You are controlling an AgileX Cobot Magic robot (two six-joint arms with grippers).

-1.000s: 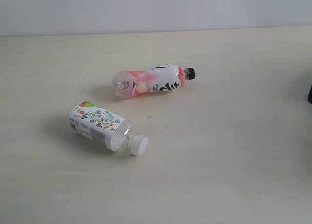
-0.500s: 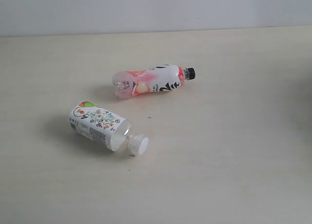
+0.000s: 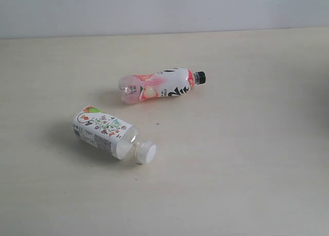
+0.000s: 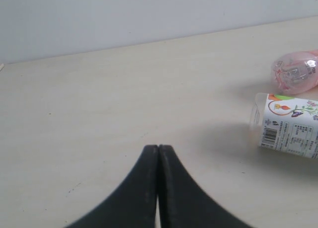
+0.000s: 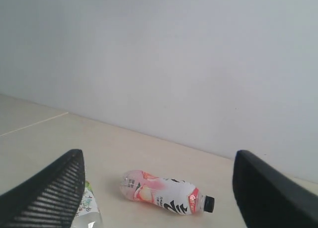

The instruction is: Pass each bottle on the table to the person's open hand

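Observation:
Two bottles lie on their sides on the pale table (image 3: 247, 174). The pink-white bottle (image 3: 160, 84) with a black cap lies toward the back; the right wrist view also shows this pink-white bottle (image 5: 166, 194). The squat floral bottle (image 3: 110, 133) with a white cap lies nearer the front left. My left gripper (image 4: 158, 148) is shut and holds nothing, hovering over bare table, with the floral bottle (image 4: 288, 133) off to one side. My right gripper (image 5: 159, 161) is wide open, raised above the table, facing the pink-white bottle. Neither gripper shows in the exterior view. No hand is in view.
A plain pale wall (image 3: 164, 10) runs behind the table's far edge. A tiny dark speck (image 3: 157, 124) marks the tabletop between the bottles.
A dark piece at the right edge of the exterior view one second ago has gone out of frame. The bottles have not moved.

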